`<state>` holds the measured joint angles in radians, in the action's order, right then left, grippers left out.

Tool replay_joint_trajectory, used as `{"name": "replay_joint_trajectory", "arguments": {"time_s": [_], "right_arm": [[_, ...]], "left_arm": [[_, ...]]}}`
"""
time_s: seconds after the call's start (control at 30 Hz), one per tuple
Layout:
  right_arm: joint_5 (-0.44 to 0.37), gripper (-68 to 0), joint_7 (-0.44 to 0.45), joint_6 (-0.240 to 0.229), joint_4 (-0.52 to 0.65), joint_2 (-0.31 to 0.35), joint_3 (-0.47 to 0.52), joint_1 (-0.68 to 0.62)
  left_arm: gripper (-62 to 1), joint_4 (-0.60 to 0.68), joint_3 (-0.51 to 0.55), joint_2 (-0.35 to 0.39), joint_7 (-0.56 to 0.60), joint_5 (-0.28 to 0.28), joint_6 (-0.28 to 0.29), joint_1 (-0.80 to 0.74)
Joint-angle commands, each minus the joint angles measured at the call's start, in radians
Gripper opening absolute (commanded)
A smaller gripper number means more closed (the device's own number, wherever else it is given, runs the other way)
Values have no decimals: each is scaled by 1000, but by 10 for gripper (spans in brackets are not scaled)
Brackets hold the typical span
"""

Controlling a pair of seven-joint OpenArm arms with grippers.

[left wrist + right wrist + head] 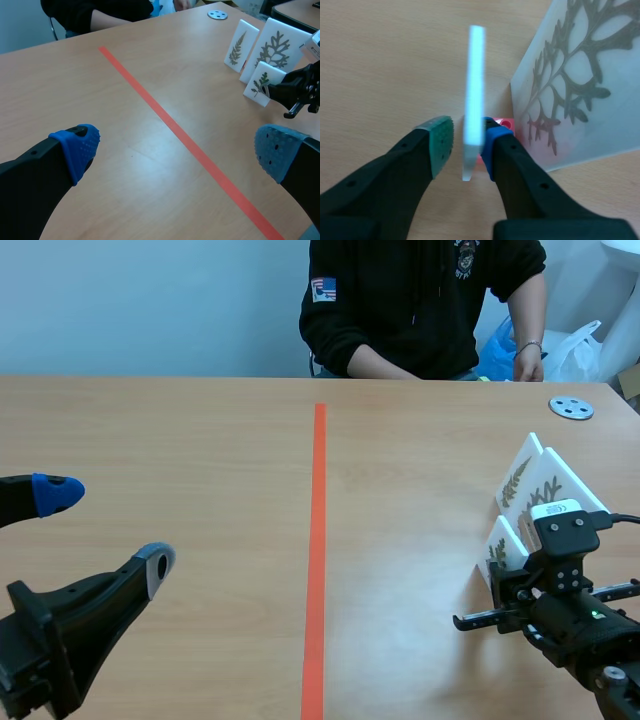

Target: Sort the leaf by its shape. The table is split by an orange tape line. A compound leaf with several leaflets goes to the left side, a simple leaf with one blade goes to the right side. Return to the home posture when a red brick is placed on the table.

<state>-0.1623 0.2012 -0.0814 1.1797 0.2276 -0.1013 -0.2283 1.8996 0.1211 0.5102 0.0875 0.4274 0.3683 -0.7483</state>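
Note:
Three white leaf cards stand upright on the table's right half. The small card [498,548] [259,82] carries a small compound sprig. Behind it stand a fern card [517,480] [239,46] and a large card [555,485] [274,47] [575,75] with a deeply lobed leaf. My right gripper [510,570] [470,145] straddles the small card [474,75], seen edge-on. The blue pad touches it and the green pad stands a sliver off. My left gripper [105,530] [177,150] hovers open over the left half, holding nothing.
The orange tape line [318,540] [175,135] splits the table. A grey metal disc [571,408] [217,14] lies at the far right. A person in black [420,300] sits across the table. A red base [502,122] shows at the cards' foot.

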Motion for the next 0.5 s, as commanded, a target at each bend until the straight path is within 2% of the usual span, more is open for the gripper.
{"name": "replay_joint_trajectory", "arguments": {"time_s": [0.0,0.23,0.47], "right_arm": [[-2,-502,21,7,12,11,2,2],[-2,-446,56,7,15,11,2,2],[-3,-442,28,7,105,11,24,-11]], "left_arm": [[14,26,-1,5,21,6,2,4],[14,26,-1,5,21,6,2,4],[14,26,-1,5,21,6,2,4]]}}
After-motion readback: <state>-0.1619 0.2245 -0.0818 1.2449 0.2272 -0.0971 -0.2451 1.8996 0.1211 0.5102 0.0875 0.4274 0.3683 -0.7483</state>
